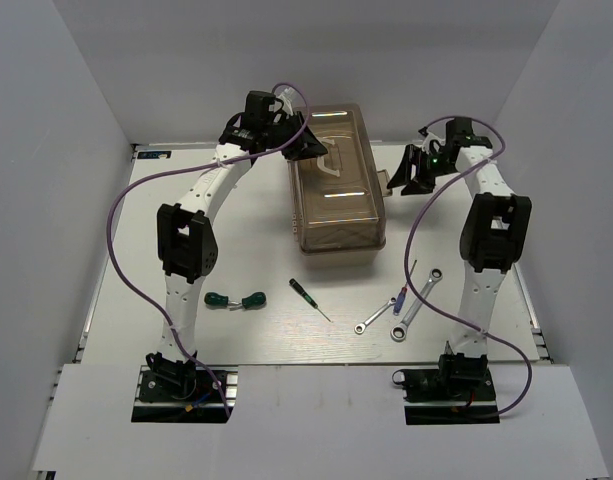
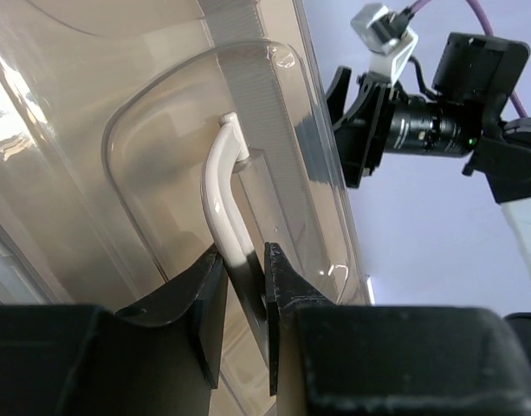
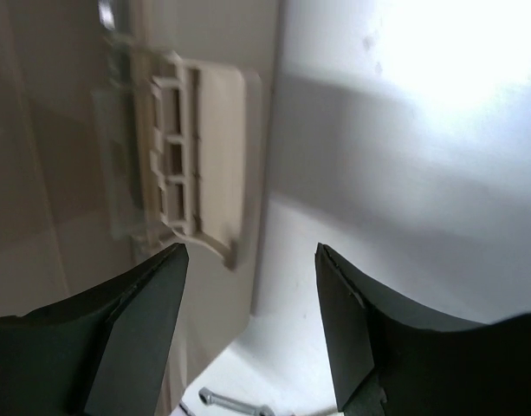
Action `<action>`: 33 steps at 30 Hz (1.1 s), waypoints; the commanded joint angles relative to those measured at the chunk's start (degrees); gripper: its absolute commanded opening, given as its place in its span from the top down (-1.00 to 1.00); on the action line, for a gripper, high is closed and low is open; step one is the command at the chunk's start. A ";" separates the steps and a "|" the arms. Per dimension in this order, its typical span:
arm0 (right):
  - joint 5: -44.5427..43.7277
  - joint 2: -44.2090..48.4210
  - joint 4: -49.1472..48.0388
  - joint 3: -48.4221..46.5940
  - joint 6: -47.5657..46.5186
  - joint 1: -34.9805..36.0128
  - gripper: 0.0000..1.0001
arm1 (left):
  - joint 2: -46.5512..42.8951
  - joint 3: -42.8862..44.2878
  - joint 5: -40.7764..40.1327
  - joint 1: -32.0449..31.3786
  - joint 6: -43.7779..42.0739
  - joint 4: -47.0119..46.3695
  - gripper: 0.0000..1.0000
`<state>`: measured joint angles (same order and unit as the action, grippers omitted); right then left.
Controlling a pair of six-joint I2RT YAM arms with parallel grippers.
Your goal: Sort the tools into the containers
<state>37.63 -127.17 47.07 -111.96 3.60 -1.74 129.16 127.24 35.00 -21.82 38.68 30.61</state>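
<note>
Currently: closed translucent brown plastic toolbox with beige base (image 1: 336, 215) sits at the back-centre of the white table (image 1: 251, 240), lid down.

Handling judgement: thin-walled rigid plastic, light, glossy, probably slippery on its flat faces. The lid may flex if pulled unevenly. Best holds are the pale curved lid handle (image 2: 215, 195) for lifting and the beige ribbed side latch (image 3: 191, 156) for release.

Left gripper (image 2: 244, 264): pinched tight around the handle's middle, both fingers touching it.

Right gripper (image 3: 250, 256): spread wide with nothing between its fingers, near the latch, not touching.

Tools lie loose nearer the arm bases:
- two stubby green-handled screwdrivers (image 1: 218, 298)
- slim black-handled screwdriver (image 1: 304, 292)
- red/blue-handled screwdriver (image 1: 397, 304)
- two silver wrenches (image 1: 417, 302)

All are small, stiff and low-lying. Grasp across the shaft or handle.
</note>
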 commanded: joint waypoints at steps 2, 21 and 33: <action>8.24 -2.81 -2.51 -6.50 0.53 0.15 -0.34 | 1.71 0.11 0.33 -1.29 -2.65 4.46 0.78; 17.05 -7.22 -8.48 -5.37 3.17 0.51 1.00 | 1.20 6.70 5.00 -0.24 2.02 -0.12 1.00; 2.90 -0.89 -14.11 0.60 3.97 -4.50 1.00 | -16.02 3.46 -15.13 9.25 -4.57 15.17 1.00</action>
<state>47.66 -132.27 37.87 -112.22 10.39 -1.91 123.72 131.52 29.52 -17.15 40.62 40.71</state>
